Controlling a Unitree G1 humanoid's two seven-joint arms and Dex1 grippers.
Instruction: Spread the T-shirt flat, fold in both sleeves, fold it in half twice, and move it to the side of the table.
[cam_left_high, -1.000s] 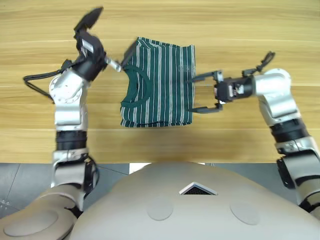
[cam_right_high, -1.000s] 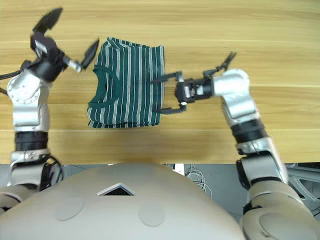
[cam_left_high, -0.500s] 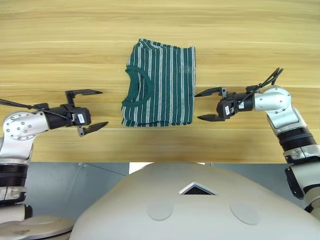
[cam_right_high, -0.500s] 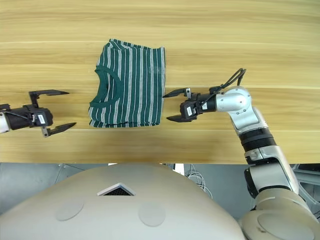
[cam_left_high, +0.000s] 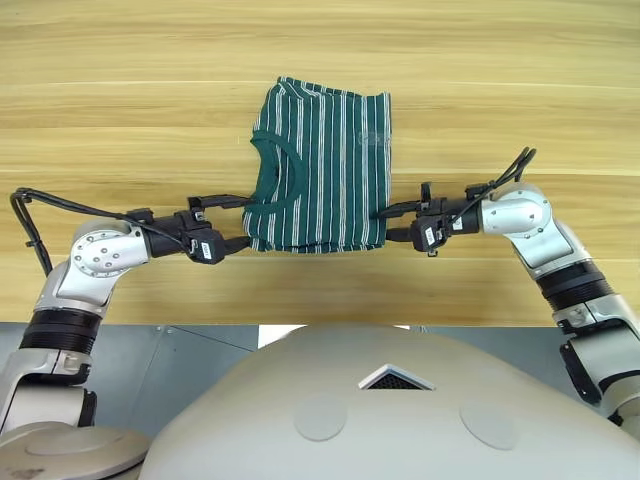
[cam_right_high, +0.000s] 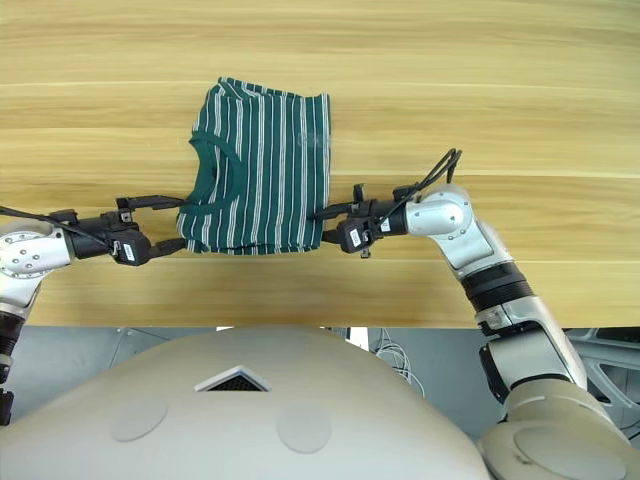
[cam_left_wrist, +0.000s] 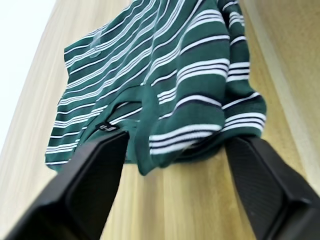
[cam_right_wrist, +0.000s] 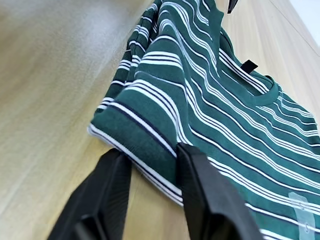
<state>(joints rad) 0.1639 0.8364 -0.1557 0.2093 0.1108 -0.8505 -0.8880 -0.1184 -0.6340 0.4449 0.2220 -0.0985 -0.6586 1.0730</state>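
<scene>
Striped T-shirt (cam_left_high: 320, 170) lies folded, flat on the tabletop (cam_left_high: 500, 80), about mid-width. My left pincer (cam_left_high: 240, 220) is spread wide and sits low at the shirt's near-left corner, a finger on each side. My right pincer (cam_left_high: 388, 225) is at the near-right corner, fingers narrowly apart at the hem.

No legible text or labels

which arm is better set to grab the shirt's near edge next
Right, probably: the right gripper is narrowed around its near corner of the shirt, while the left gripper straddles its corner wide open.
</scene>
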